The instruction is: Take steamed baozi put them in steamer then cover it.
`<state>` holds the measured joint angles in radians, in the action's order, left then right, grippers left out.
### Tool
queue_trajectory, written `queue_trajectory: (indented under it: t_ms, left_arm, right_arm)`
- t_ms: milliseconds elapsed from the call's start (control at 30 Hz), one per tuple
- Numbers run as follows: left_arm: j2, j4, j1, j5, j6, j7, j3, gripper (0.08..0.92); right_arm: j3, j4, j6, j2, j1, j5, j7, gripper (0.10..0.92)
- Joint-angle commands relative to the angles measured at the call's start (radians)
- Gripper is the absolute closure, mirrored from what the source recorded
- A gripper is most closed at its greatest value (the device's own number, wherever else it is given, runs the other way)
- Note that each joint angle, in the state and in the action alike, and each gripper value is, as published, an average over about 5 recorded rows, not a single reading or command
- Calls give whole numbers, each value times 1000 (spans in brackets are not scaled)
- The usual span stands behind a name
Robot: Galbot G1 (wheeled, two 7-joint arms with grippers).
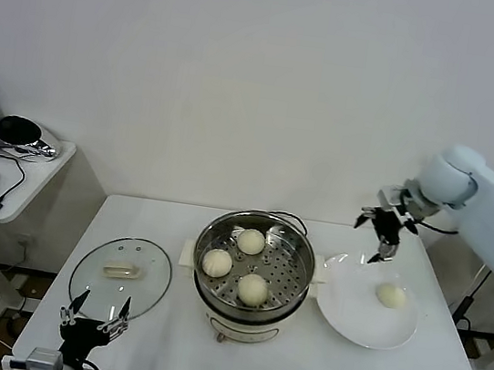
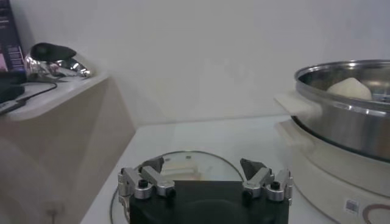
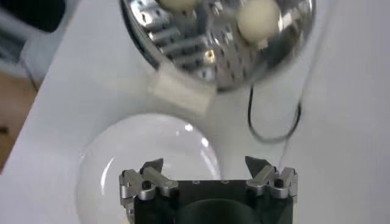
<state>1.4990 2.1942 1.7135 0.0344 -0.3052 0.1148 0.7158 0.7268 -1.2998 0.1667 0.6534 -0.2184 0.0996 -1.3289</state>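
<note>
The steamer (image 1: 294,274) stands mid-table on its cream pot base and holds three baozi (image 1: 251,241) (image 1: 217,262) (image 1: 253,289). A fourth baozi (image 1: 391,295) lies on the white plate (image 1: 348,314) to its right. My right gripper (image 1: 379,231) is open and empty, held above the plate's far edge; its view shows the plate (image 3: 103,176) and the steamer (image 3: 183,55) with two baozi (image 3: 259,19). The glass cover (image 1: 86,282) with its cream handle lies flat left of the steamer. My left gripper (image 1: 93,321) is open, low at the table's front left, facing the cover (image 2: 210,164).
A black cord (image 3: 274,125) curls behind the steamer. A side table (image 1: 32,173) at the far left carries a mouse, cables and a shiny device. The steamer's wall (image 2: 347,125) rises close beside my left gripper's view.
</note>
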Motion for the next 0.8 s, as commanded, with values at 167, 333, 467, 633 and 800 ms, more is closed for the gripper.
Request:
queue_trajectory:
  t_ms: [167, 333, 467, 633, 800]
  left_arm:
    - [0, -11, 2, -5, -3, 6, 1, 177]
    - [3, -23, -2, -10, -2, 8, 0, 177]
    - [3, -35, -2, -8, 0, 7, 2, 177]
    - [1, -48, -4, -8, 1, 7, 4, 177]
    - [2, -53, -7, -9, 0, 7, 6, 177]
  right_arm:
    - [-216, 243, -6, 31, 259, 169, 18, 203]
    - [-243, 307, -42, 81, 281, 221, 32, 203]
    - [-256, 362, -76, 115, 288, 278, 56, 203]
    - [-276, 410, -109, 138, 301, 315, 69, 203]
    - [-289, 424, -142, 135, 322, 342, 67, 203]
